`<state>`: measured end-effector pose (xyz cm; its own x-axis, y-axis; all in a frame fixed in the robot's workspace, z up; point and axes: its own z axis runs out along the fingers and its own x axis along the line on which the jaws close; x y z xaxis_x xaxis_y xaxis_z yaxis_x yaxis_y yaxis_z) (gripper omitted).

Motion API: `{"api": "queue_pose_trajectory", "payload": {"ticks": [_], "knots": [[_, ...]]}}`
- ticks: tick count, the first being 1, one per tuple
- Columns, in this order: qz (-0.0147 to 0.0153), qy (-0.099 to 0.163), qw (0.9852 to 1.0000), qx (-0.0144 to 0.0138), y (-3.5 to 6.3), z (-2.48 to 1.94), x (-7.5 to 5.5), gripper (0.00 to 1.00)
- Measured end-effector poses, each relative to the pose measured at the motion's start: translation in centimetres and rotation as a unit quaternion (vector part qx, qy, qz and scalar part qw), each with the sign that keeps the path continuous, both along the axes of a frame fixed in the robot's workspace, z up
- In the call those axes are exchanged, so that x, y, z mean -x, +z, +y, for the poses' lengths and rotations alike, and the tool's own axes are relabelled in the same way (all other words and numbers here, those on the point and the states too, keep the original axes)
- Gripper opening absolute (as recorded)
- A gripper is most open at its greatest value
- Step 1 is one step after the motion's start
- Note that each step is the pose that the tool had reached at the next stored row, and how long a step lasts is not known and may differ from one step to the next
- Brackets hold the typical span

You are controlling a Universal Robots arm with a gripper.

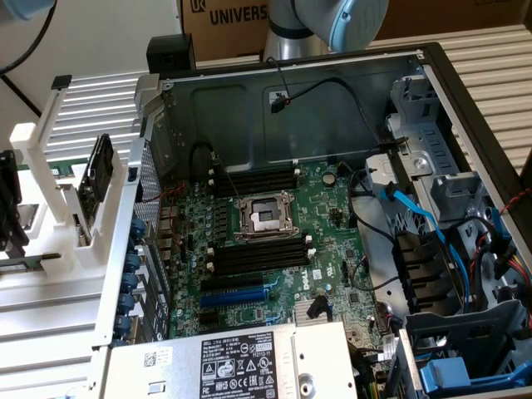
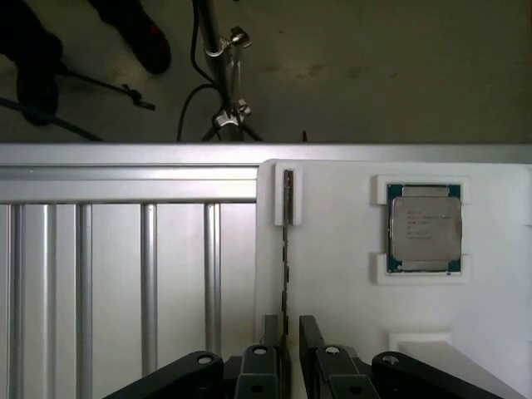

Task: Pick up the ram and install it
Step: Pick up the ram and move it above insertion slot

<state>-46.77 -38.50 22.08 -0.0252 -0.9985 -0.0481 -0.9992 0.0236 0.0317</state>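
Gripper [image 2: 288, 337] open and empty, jaws straddling the ram [image 2: 287, 241] (edge-on at the white holder's [image 2: 332, 291] edge); centre before closing.

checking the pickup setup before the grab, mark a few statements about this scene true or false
1. The ram stands on edge in the white holder. True.
2. The cpu lies under the ram. False: it sits apart, in its own recess of the holder.
3. The gripper has a finger on each side of the ram. True.
4. The black slots on the motherboard all hold sticks. False: they are empty.
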Motion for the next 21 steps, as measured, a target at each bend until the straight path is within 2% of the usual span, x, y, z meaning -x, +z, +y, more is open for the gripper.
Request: {"api": "queue_pose_trajectory", "payload": {"ticks": [14,21], "knots": [[0.0,0.0,1.0,0.0003,-0.89,-0.11,0.0,0.24],[-0.0009,0.0,1.0,0.0003,-1.32,-0.11,0.0,0.24]]}}
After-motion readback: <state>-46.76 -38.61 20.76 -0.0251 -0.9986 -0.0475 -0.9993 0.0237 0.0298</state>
